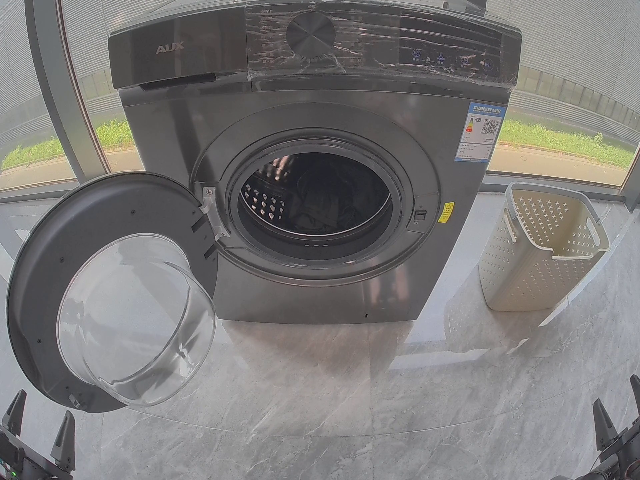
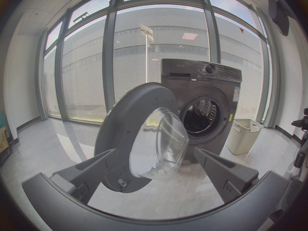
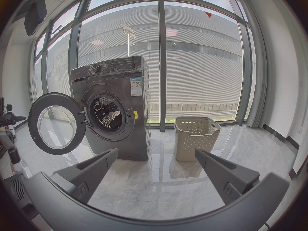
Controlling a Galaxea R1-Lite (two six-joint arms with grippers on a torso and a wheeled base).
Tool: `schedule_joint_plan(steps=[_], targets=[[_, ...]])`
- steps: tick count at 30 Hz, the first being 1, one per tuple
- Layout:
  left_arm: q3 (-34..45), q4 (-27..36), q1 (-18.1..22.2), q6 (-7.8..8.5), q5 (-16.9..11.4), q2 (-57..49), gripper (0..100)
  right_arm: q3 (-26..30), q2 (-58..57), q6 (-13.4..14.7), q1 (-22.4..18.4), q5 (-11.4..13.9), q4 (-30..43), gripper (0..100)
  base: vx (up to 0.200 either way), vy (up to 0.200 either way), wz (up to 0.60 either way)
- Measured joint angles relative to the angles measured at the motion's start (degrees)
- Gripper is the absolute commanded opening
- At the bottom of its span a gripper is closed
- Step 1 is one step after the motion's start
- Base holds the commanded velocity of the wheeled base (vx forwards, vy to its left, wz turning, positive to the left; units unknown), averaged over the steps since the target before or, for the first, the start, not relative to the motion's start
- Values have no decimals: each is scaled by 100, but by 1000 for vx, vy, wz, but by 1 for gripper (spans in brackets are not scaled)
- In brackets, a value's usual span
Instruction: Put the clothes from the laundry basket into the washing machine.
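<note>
Gaping empty, left end effector (image 2: 154, 150) and right end effector (image 3: 156, 151) sit well short of laundry basket (image 3: 192, 145).

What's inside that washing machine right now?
The washing machine has its door open, showing the perforated metal drum with what looks like dark clothes lying low in it. The drum's nearest floor is hidden behind the opening's rim.

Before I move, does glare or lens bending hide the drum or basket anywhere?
Head view: drum dark but readable, bright glare on the floor. Left wrist view: door glass reflects light, window frames bow. Right wrist view: basket backlit, its holes plain.
</note>
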Motion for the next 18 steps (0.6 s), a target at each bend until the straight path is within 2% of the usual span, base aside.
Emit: schedule_joint_plan(steps=[4, 7, 16, 18], targets=[[0, 368, 117, 112, -449, -155, 100, -2, -22, -2, 0, 7, 2, 100, 0, 0, 0], [0, 419, 149, 188, -588, -222, 100, -2, -28, -2, -5, 9, 4, 100, 0, 0, 0], [0, 388, 152, 179, -586, -271, 100, -2, -33, -2, -5, 9, 4, 100, -200, 0, 0], [0, 385, 152, 163, -584, -274, 100, -2, -33, -2, -2, 11, 2, 100, 0, 0, 0]])
